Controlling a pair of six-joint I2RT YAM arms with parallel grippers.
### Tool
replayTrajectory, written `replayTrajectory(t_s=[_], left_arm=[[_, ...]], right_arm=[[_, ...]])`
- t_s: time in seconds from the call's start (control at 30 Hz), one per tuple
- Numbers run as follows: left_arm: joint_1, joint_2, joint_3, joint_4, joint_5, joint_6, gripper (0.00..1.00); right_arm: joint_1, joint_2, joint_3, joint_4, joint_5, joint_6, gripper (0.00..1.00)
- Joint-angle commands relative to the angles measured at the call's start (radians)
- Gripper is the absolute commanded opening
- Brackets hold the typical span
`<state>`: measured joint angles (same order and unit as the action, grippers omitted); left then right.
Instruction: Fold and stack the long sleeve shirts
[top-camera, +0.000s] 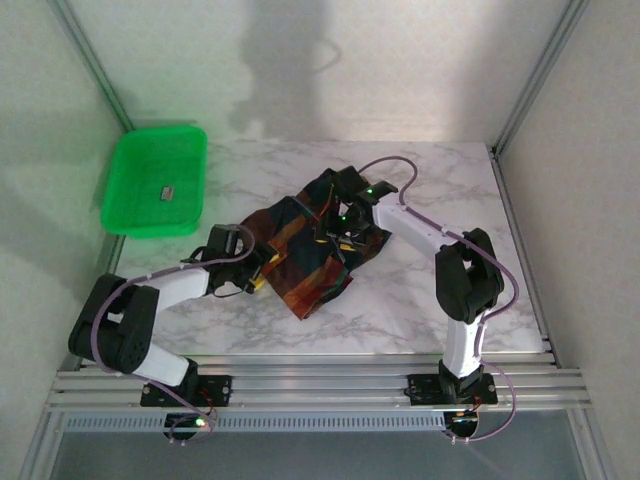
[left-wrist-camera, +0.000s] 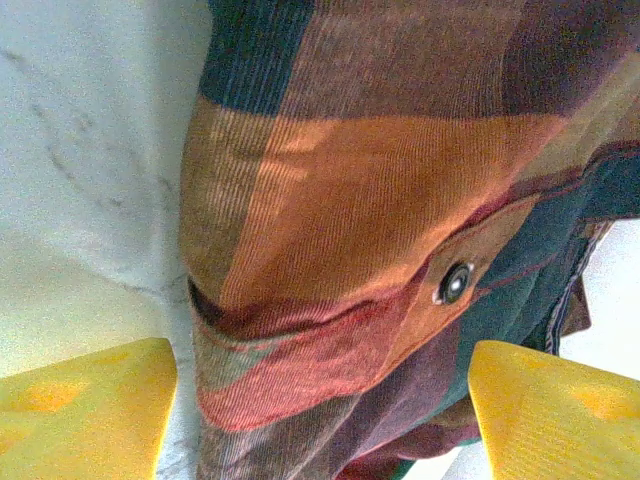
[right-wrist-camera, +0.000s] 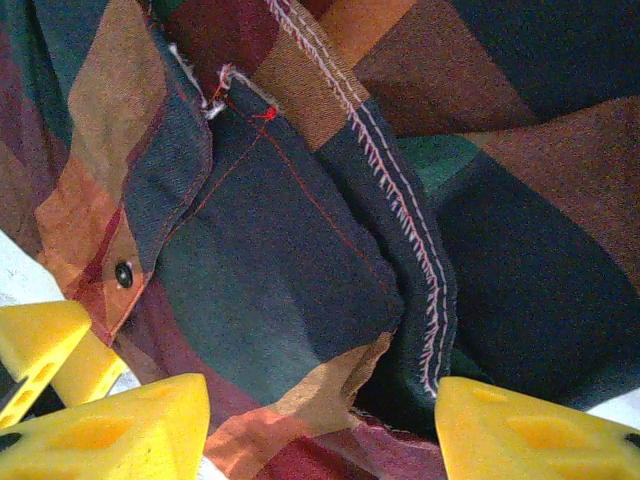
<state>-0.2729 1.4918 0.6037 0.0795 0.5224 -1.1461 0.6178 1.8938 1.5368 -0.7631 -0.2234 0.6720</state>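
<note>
White marble-patterned table (top-camera: 420, 300) under both claws. Crumpled plaid shirt (top-camera: 300, 265) in dark green, navy, red and orange, heaped on the table between the two claws and reached by both. Bright green tray (top-camera: 128, 222) on the table, beyond the left claw (top-camera: 255, 278) and off to its left, apart from the shirt. Inside the tray, a small grey item (top-camera: 167, 192), too small for any writing on it to be read.

Left claw low at the near-left edge of the shirt, jaws spread wide. In the left wrist view, yellow fingers (left-wrist-camera: 85, 410) at the two lower corners, with a bulging fold of orange and red cloth filling the gap between them. Bare table just left of that fold.

Right claw (top-camera: 338, 222) down over the far-right part of the shirt, jaws also parted, not clamped. In the right wrist view, yellow fingertips (right-wrist-camera: 520, 430) on either side of a navy and green flap. White stitched seam (right-wrist-camera: 400, 190) running ahead of the claw, slightly right. Dark round snap (left-wrist-camera: 455, 283) on an orange tab, just ahead of the left claw's right finger.
</note>
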Motion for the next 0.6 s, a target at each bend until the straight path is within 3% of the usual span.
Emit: replayTrajectory(t_s=[0.0,0.2,0.47,0.57], left_arm=[[0.009,0.041,0.057,0.052,-0.041,-0.014,0.73],[0.017,0.139,0.125,0.034,-0.050,0.049,0.53],[0.034,0.169,0.249,-0.209,-0.140,0.252,0.04],[0.038,0.153,0.308,-0.346,-0.226,0.364,0.00]], right_arm=[[-0.013,-0.032,-0.025,-0.003,-0.023,-0.019,0.62],[-0.050,-0.049,-0.066,0.020,-0.023,-0.010,0.62],[-0.083,-0.090,-0.097,0.017,-0.035,-0.052,0.62],[-0.086,-0.103,-0.115,0.036,-0.054,-0.061,0.62]])
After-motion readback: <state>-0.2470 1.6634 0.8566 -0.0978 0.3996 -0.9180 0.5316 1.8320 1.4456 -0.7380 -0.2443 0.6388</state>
